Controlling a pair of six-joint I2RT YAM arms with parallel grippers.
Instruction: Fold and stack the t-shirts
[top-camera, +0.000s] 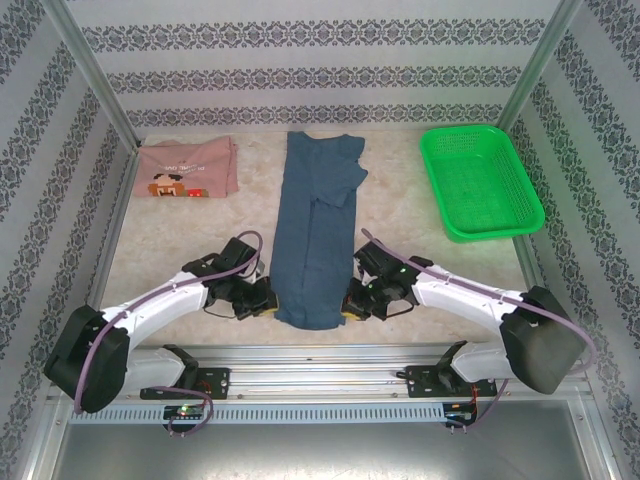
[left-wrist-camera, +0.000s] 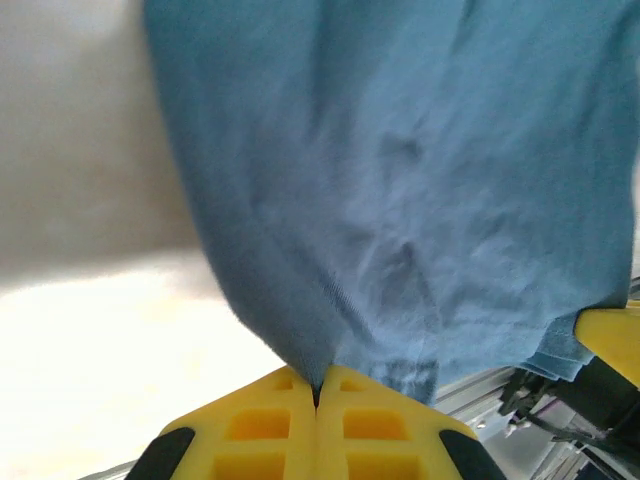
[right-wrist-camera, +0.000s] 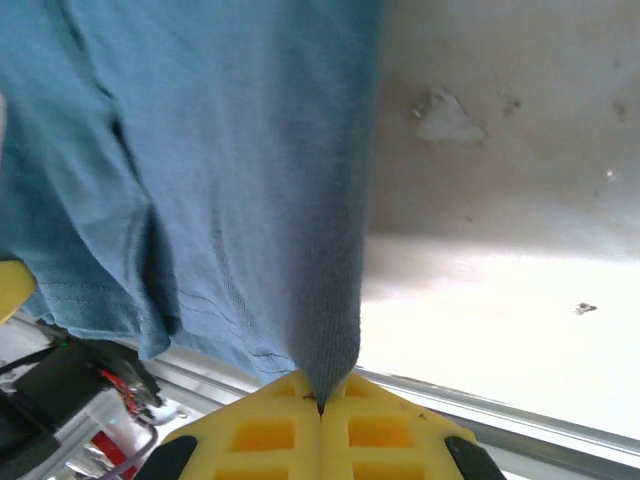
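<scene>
The left gripper (top-camera: 262, 300) was clamped on the near left corner of the slate-blue t-shirt (top-camera: 318, 230). Its two yellow fingers (left-wrist-camera: 265, 425) were pressed together, with a pinch of the hem caught in the seam between them. The right gripper (top-camera: 352, 303) was likewise closed on the near right corner of the same shirt, the cloth edge running down into the line where its yellow fingers (right-wrist-camera: 385, 435) met. From the left fingertips the wrinkled cloth spread forward and across towards the right gripper. From the right fingertips it spread forward and across towards the left gripper, with a long crease running along it. The shirt's bottom hem lay between the two pairs of fingers. Ahead of them the shirt stretched as a long narrow strip towards the far side of the table (top-camera: 430, 270), one sleeve folded across it near the far end. The pale table surface showed just outside each pair of fingers. The pink t-shirt (top-camera: 187, 168) lay folded well ahead of the left fingers and to their outer side, its face print upward, apart from the blue one. The green basket (top-camera: 480, 185) sat well ahead of the right fingers and to their outer side, apart from both shirts.
</scene>
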